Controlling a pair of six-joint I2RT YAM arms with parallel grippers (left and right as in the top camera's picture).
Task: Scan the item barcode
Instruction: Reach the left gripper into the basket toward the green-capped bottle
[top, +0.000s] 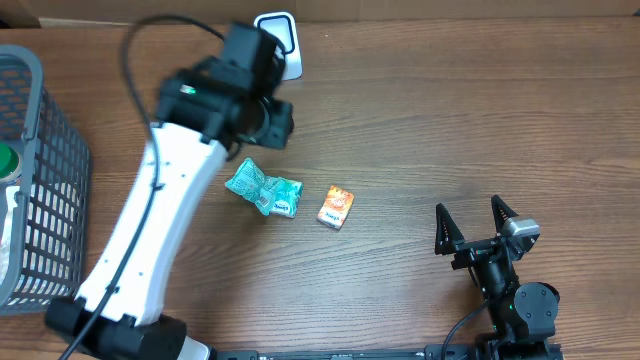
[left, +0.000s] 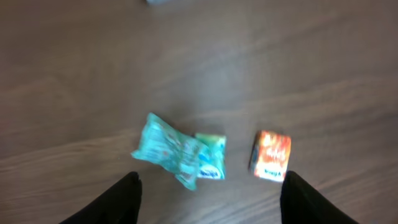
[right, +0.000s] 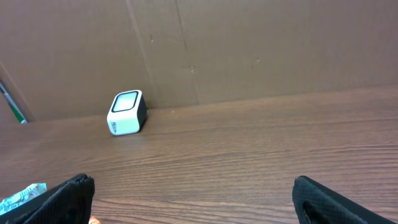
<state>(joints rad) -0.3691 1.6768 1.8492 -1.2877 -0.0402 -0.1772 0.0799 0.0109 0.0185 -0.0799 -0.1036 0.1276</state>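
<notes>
Three items lie on the wooden table: a crumpled teal packet (top: 263, 190) (left: 180, 152), a small teal box against it and, just right of them, a small orange box (top: 336, 207) (left: 271, 155). The white barcode scanner (top: 280, 40) (right: 127, 112) stands at the table's back edge. My left gripper (left: 211, 178) hovers above the packet, jaws open, with nothing between them. In the overhead view its wrist (top: 262, 115) sits between the scanner and the packet. My right gripper (top: 468, 207) (right: 194, 182) rests wide open and empty near the front right, facing the scanner.
A grey wire basket (top: 45, 190) stands at the left edge with a green-capped thing (top: 5, 160) inside. A brown cardboard wall (right: 249, 50) runs behind the scanner. The left arm's white link (top: 150, 230) crosses the table's left front.
</notes>
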